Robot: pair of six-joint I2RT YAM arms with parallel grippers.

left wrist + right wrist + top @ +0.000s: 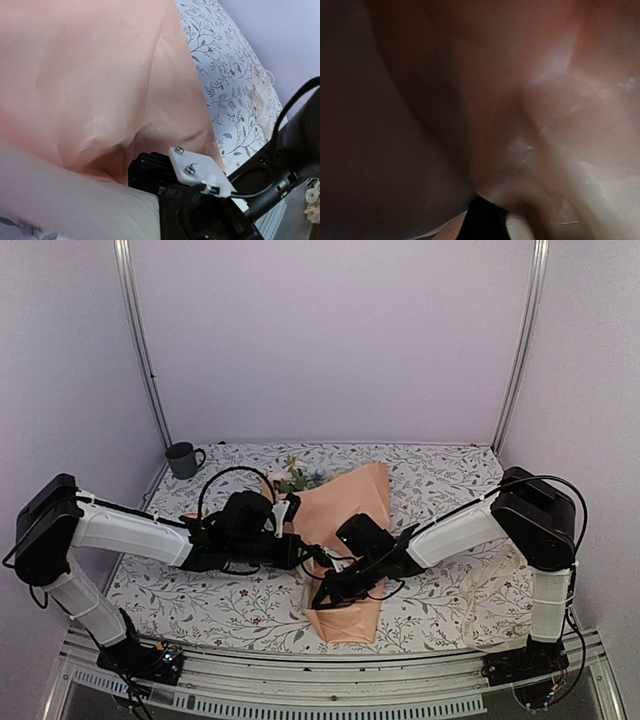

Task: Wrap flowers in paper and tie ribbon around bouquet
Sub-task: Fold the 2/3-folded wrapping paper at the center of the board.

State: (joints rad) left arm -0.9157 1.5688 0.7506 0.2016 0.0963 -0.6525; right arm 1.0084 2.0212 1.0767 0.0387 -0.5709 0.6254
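Wrapping step, tying not yet begun; paper folded over flowers, mid-surface; left fingers and right fingers pressed together at lower fold, hold on sheet unclear; next: tighten cone, keep overlap pinned.

blocked: centre, paper, left arm, right arm | far-left corner: mug | free: far-right tablecloth

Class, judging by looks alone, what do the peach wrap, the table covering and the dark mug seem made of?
The paper: thin matte sheet, with soft creases and light showing through. The tablecloth: probably printed fabric, given its leaf pattern. The mug: perhaps ceramic, dark, but too small to confirm.
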